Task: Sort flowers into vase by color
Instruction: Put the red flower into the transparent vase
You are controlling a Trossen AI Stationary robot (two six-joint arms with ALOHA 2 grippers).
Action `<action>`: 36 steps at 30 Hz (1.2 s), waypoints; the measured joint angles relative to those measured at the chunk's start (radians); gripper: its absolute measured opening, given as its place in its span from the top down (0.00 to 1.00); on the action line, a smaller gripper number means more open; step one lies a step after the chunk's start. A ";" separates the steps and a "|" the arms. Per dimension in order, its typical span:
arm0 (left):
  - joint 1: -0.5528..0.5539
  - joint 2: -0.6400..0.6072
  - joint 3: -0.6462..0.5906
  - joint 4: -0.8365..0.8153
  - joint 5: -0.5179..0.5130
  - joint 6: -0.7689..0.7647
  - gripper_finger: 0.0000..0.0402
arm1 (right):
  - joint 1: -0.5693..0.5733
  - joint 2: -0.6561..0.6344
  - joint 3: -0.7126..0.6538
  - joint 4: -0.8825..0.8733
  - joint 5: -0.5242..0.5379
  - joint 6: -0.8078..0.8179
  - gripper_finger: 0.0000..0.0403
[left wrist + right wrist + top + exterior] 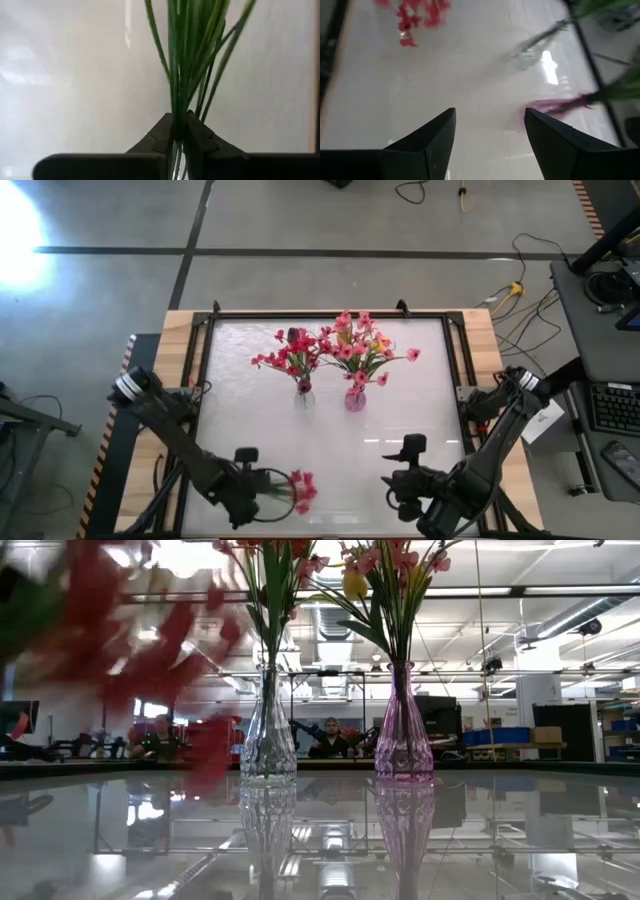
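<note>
Green stems [187, 75] stood pinched between the closed fingers of the left gripper [179, 131], a thin bundle and not a single stalk. In the high view this gripper [246, 488] sat at the lower left of the frame, and the red blossoms of the held flowers [300, 492] lay just to its right, low over the glass table [330, 430]. The right gripper [490, 135] waited at the lower right of the high view with its fingers wide apart and nothing between them.

The grip looked narrow, so one or two stems could slide out when the arm lifts, and the heavy blossom end could swing down. The clear vase [268, 740] and the pink vase [404, 725] stood close together at the upper middle of the high view, both already full of flowers. A tilted spray could push the standing blossoms or knock a vase over. Red and pink are also near in tone, so a wrong vase was possible.

In the low view the held flowers were only a red blur at the upper left. The wrist view cut off the blossoms, so the number of stems was not clear.
</note>
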 joint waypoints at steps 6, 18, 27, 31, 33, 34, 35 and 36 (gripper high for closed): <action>0.021 -0.238 -0.113 0.269 -0.376 0.087 1.00 | -0.003 -0.074 -0.141 0.047 0.026 0.086 0.44; 0.229 -0.366 -0.515 1.449 -0.286 0.671 1.00 | -0.167 -0.047 -0.625 1.621 0.004 -0.629 0.44; 0.302 -0.247 -0.527 1.738 -0.239 0.889 1.00 | -0.363 -0.045 -0.613 1.904 -0.242 -0.707 0.34; 0.330 -0.217 -0.502 1.736 -0.268 0.891 1.00 | -0.401 -0.024 -0.581 1.874 -0.246 -0.720 0.32; 0.340 -0.207 -0.499 1.726 -0.272 0.891 1.00 | -0.413 -0.011 -0.559 1.871 -0.240 -0.727 0.33; 0.343 -0.206 -0.499 1.727 -0.274 0.890 1.00 | -0.418 -0.007 -0.548 1.872 -0.239 -0.728 0.34; 0.345 -0.205 -0.498 1.730 -0.275 0.890 1.00 | -0.419 -0.007 -0.539 1.871 -0.239 -0.735 0.35; 0.345 -0.206 -0.498 1.731 -0.274 0.891 1.00 | -0.422 -0.007 -0.532 1.870 -0.238 -0.746 0.36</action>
